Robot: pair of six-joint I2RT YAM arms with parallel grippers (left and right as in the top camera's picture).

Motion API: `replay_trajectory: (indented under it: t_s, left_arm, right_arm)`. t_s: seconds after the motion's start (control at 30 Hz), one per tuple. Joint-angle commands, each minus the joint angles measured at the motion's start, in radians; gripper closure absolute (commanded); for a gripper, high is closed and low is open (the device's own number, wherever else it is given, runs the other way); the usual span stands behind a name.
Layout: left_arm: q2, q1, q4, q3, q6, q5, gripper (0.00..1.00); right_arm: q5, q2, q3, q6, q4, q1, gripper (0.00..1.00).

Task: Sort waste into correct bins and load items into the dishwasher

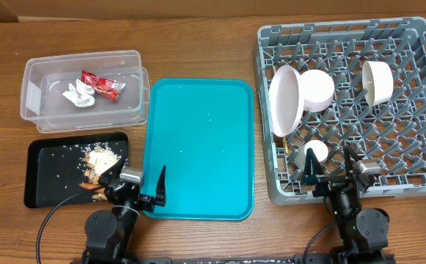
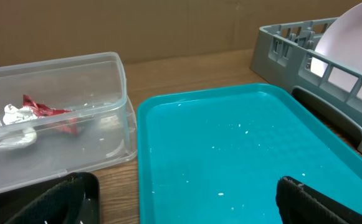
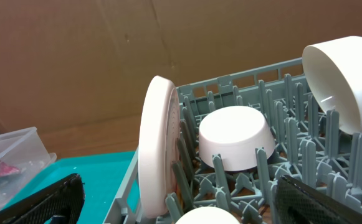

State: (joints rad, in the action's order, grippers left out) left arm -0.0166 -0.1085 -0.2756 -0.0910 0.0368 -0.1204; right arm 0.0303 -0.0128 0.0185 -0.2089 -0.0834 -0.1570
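Observation:
The grey dish rack (image 1: 418, 103) holds a white plate (image 1: 286, 101) on edge, two white bowls (image 1: 317, 89) (image 1: 377, 81) and a small white cup (image 1: 314, 152). The clear tub (image 1: 44, 73) holds a red wrapper (image 1: 100, 85) and a crumpled paper ball (image 1: 78, 94). The black tray (image 1: 40, 172) holds beige scraps (image 1: 99, 158) and an orange stick (image 1: 89, 186). My left gripper (image 1: 138, 183) is open and empty over the teal tray's near left corner. My right gripper (image 1: 335, 170) is open and empty over the rack's near edge, by the cup. A wooden chopstick is visible in the rack, by the plate's near end.
The teal serving tray (image 1: 198, 147) lies between the bins and the rack, bare except for small crumbs. A cardboard wall stands behind the table in the right wrist view (image 3: 106, 56). Cables run from both arm bases at the near edge.

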Motion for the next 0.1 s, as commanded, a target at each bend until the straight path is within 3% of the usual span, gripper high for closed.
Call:
replay_trajectory:
  t_s: [0.0, 0.07]
  left_arm:
    - [0.011, 0.012, 0.008, 0.008, 0.016, -0.01, 0.0]
    - [0.011, 0.012, 0.008, 0.008, 0.016, -0.01, 0.0]
  right_arm:
    - [0.001, 0.01, -0.011, -0.001, 0.004, 0.005, 0.0]
    - [0.001, 0.01, -0.011, -0.001, 0.004, 0.005, 0.0]
